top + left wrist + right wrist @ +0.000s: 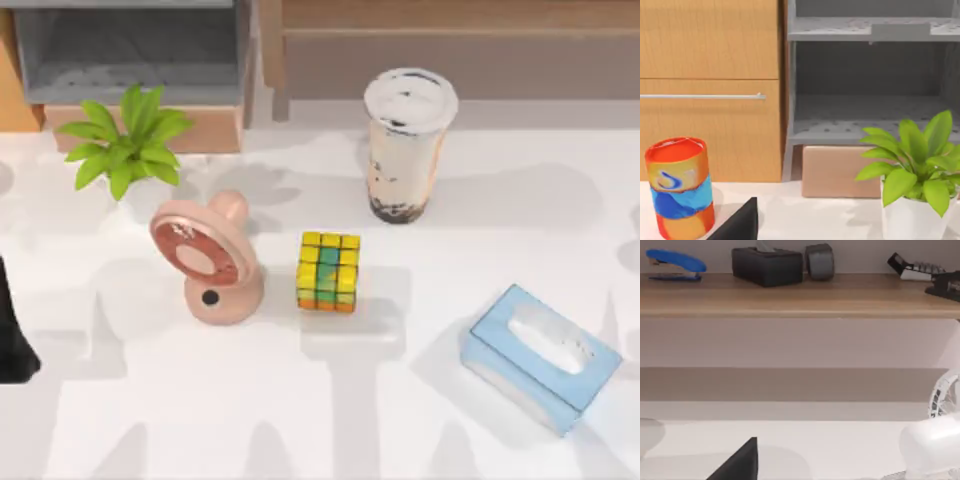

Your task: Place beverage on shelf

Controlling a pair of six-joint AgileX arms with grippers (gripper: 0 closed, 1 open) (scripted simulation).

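Observation:
The beverage (408, 140), a tall clear cup of beige milk tea with dark pearls and a white lid, stands upright on the white table at the back, right of centre. Just behind it runs the shelf (460, 14), a long light-brown board over a taupe panel. In the right wrist view the shelf (800, 296) spans the picture, and a dark wedge of my right gripper (737, 464) shows low down. My left arm (14, 340) is parked at the table's left edge, far from the cup. A dark wedge of my left gripper (737, 224) shows in the left wrist view.
A green plant (128, 140), a pink fan (205, 258), a colour cube (328, 271) and a blue tissue box (540, 356) stand on the table. A grey cubby (130, 50) sits back left. The shelf carries a blue stapler (675, 263) and a black box (767, 265).

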